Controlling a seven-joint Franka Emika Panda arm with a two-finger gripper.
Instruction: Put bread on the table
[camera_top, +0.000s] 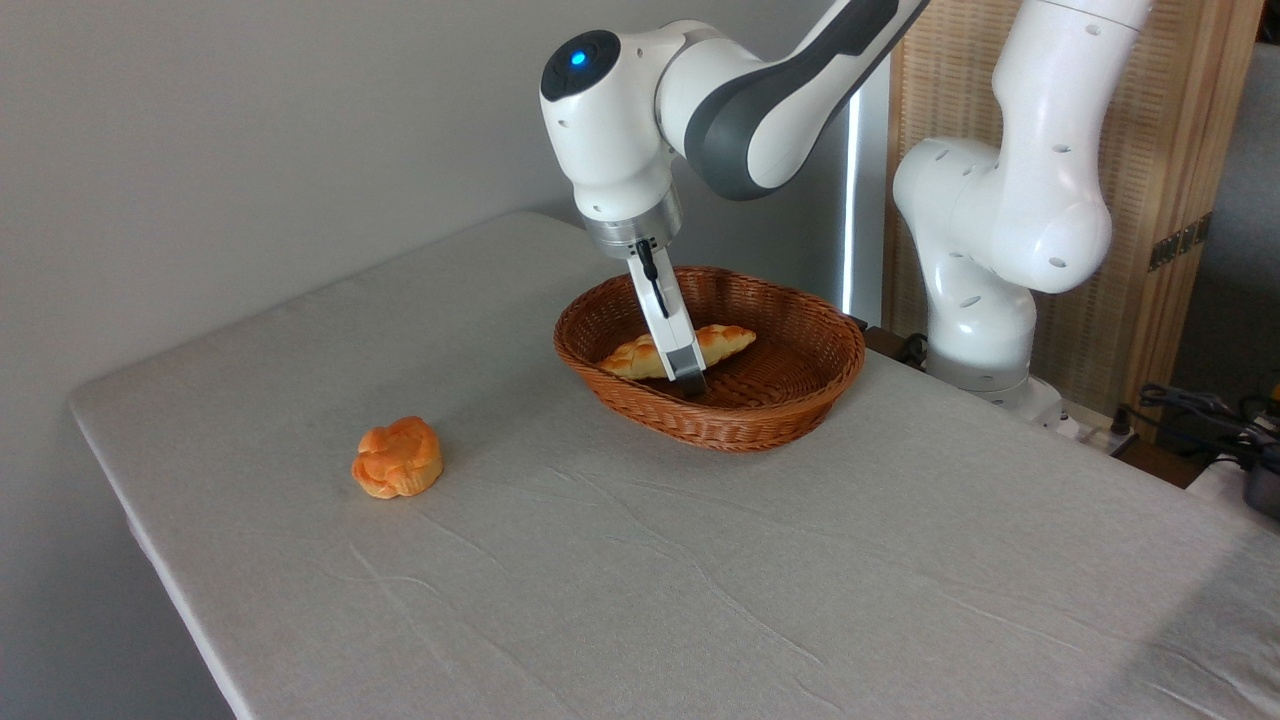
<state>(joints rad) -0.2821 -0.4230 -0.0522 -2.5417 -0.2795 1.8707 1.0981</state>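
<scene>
Bread (725, 341) is lying inside the brown basket (790, 400), long and bumpy, pale yellow with golden-brown tops. One pointed end is aiming right and far, and the other is aiming left and near. The gripper (688, 378) is reaching down into the basket right at the middle of the bread. Only one finger (672, 325) is showing, seen from its flat side, and it is covering that part of the loaf. Its dark tip is sitting low, close to the basket floor. I cannot tell how wide the jaws are standing or whether they are squeezing the bread.

White robot arm (750, 90) is coming in from the upper right and bending at the wrist, so the gripper is pointing down and leaning a little toward the right. A blue light is glowing on the round wrist joint. The arm's thick base (985, 310) is standing at the far right edge of the table (700, 600).

The table is wearing a light grey cloth with soft wrinkles. The basket is sitting on it toward the far side. A small orange bun (398, 458) is sitting on the cloth on the left, well apart from the basket. A plain grey wall is behind, and a wooden screen (1180, 150) is standing at the far right.
</scene>
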